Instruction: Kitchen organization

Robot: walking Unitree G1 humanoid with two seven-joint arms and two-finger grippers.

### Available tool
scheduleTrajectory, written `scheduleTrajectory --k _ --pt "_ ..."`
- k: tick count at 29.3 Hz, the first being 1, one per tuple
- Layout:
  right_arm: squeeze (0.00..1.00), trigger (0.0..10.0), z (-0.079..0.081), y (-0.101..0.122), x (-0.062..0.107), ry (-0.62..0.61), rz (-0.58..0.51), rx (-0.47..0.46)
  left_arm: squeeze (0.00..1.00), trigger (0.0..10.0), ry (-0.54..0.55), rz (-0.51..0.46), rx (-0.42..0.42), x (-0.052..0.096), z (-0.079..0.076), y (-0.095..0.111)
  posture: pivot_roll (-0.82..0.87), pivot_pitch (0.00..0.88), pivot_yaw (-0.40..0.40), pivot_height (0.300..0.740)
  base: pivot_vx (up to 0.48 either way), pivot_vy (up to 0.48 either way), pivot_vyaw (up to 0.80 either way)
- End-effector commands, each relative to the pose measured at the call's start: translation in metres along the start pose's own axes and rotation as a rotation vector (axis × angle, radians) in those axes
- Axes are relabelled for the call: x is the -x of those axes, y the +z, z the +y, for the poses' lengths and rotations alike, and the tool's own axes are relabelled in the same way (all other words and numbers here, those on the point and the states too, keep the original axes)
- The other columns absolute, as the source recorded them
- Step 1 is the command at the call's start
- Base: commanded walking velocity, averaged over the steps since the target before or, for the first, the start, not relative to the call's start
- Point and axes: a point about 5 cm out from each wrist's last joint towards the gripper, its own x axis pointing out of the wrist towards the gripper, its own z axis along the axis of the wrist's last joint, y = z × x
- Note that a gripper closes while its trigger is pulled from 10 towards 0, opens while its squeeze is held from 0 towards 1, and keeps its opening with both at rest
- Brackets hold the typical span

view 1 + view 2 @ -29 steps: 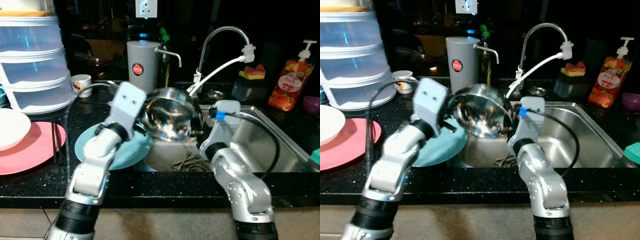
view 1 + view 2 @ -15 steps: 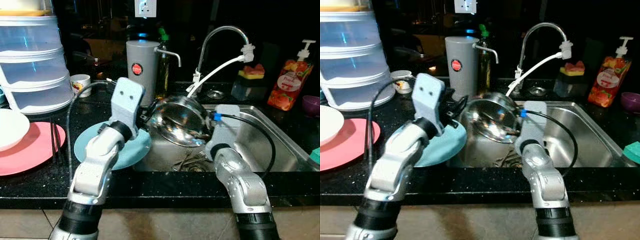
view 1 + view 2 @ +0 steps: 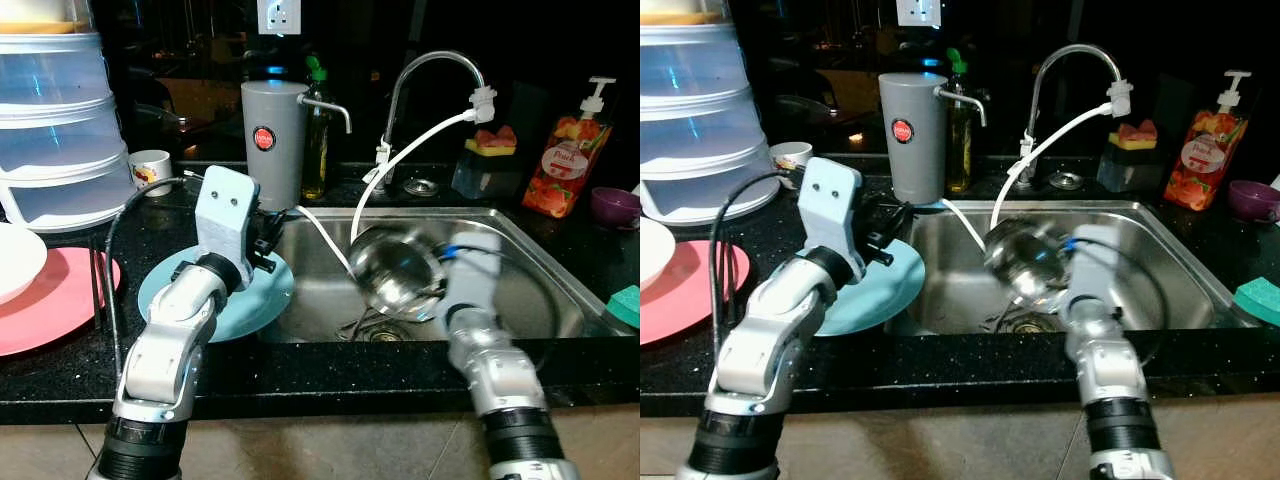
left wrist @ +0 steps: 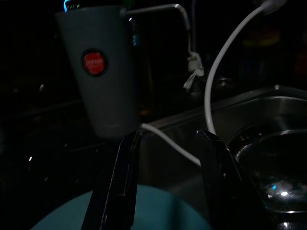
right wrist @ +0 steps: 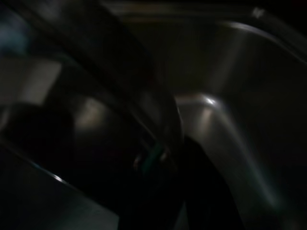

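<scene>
A shiny steel bowl (image 3: pixel 393 272) hangs tilted over the middle of the steel sink (image 3: pixel 545 285), blurred by motion. My right gripper (image 3: pixel 428 292) is shut on its rim; in the right wrist view a finger (image 5: pixel 192 191) crosses the bowl's edge (image 5: pixel 165 120). My left gripper (image 3: pixel 268 238) hovers open at the sink's left edge, above a teal plate (image 3: pixel 250 305) on the black counter. Its two fingers (image 4: pixel 122 177) stand apart with nothing between them, and the bowl (image 4: pixel 273 167) lies off to one side.
A grey dispenser (image 3: pixel 272 140), the faucet (image 3: pixel 430 62) and a white hose (image 3: pixel 400 160) stand behind the sink. A pink plate (image 3: pixel 55 315), white bowl (image 3: pixel 15 260), stacked clear containers (image 3: pixel 60 130) and cup (image 3: pixel 150 168) sit left. A soap bottle (image 3: pixel 562 165) and sponge (image 3: pixel 625 305) are right.
My left gripper has let go of the steel bowl and drawn back left over the teal plate. The right gripper has carried the bowl right and lower into the sink.
</scene>
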Motion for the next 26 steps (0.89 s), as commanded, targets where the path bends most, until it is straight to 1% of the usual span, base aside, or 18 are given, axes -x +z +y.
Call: scheduleTrajectory --k 1,2,4,8,11,13,14,16,17,18,19,20,23,24,25,26 --pt "0.0 10.0 0.003 -0.008 -0.001 0.006 0.017 0.027 0.0 10.0 0.012 -0.017 -0.004 0.001 0.001 0.007 0.08 0.056 -0.055 0.74 0.0 0.0 0.0" --pt "0.0 10.0 0.003 -0.008 -0.001 0.006 0.017 0.027 0.0 10.0 0.012 -0.017 -0.004 0.001 0.001 0.007 0.08 0.056 -0.055 0.74 0.0 0.0 0.0" --pt "1.0 10.0 0.001 -0.008 -0.002 -0.007 0.009 0.034 0.0 10.0 0.018 -0.014 -0.006 0.001 0.001 0.008 0.08 0.055 -0.058 0.74 0.0 0.0 0.0" --pt "1.0 10.0 -0.001 -0.001 -0.003 -0.022 -0.032 0.063 0.0 10.0 0.024 -0.012 -0.007 0.001 0.002 0.007 0.08 0.054 -0.06 0.74 0.0 0.0 0.0" --pt "1.0 10.0 -0.006 0.008 -0.002 -0.055 -0.081 0.082 0.0 10.0 0.027 -0.003 -0.007 0.002 0.001 0.007 0.08 0.054 -0.061 0.74 0.0 0.0 0.0" --pt "1.0 10.0 -0.01 0.017 0.0 -0.083 -0.14 0.048 0.0 10.0 0.026 0.004 0.004 0.002 0.001 0.006 0.08 0.054 -0.061 0.74 0.0 0.0 0.0" --pt "1.0 10.0 -0.01 0.017 0.0 -0.083 -0.14 0.048 0.0 10.0 0.026 0.004 0.004 0.002 0.001 0.006 0.08 0.054 -0.061 0.74 0.0 0.0 0.0" --pt "1.0 10.0 -0.014 0.034 0.006 -0.106 -0.242 0.011 0.0 10.0 0.041 0.026 0.01 0.003 0.001 0.004 0.08 0.055 -0.06 0.74 0.0 0.0 0.0" --pt "0.31 10.0 -0.015 0.046 0.012 -0.105 -0.307 -0.012 0.0 10.0 0.047 0.049 0.023 0.003 0.002 0.001 0.08 0.055 -0.051 0.74 0.0 0.0 0.0" --pt "0.31 10.0 -0.015 0.054 0.015 -0.104 -0.35 -0.027 0.0 10.0 0.05 0.066 0.033 0.004 0.002 -0.001 0.08 0.055 -0.049 0.74 0.0 0.0 0.0" --pt "0.31 10.0 -0.015 0.057 0.017 -0.1 -0.369 -0.033 0.0 10.0 0.051 0.074 0.039 0.004 0.002 -0.002 0.08 0.055 -0.049 0.74 0.0 0.0 0.0" --pt "0.0 10.0 -0.015 0.067 0.022 -0.09 -0.418 -0.055 0.0 10.0 0.04 0.113 0.049 0.005 0.0 -0.006 0.08 0.059 -0.042 0.74 0.0 0.0 0.0" --pt "0.0 10.0 -0.015 0.086 0.035 -0.07 -0.514 -0.101 0.0 10.0 0.033 0.181 0.063 0.006 -0.007 -0.013 0.09 0.065 -0.041 0.74 0.0 0.0 0.0" --pt "0.0 10.0 -0.014 0.092 0.04 -0.061 -0.541 -0.119 0.0 10.0 0.047 0.199 0.073 0.006 -0.009 -0.015 0.09 0.067 -0.041 0.74 0.0 0.0 0.0" --pt "0.0 10.0 -0.014 0.092 0.04 -0.061 -0.541 -0.119 0.0 10.0 0.047 0.199 0.073 0.006 -0.009 -0.015 0.09 0.067 -0.041 0.74 0.0 0.0 0.0" --pt "0.0 10.0 -0.013 0.098 0.045 -0.05 -0.57 -0.14 0.0 10.0 0.073 0.217 0.085 0.005 -0.011 -0.017 0.09 0.069 -0.044 0.74 0.0 0.0 0.0"
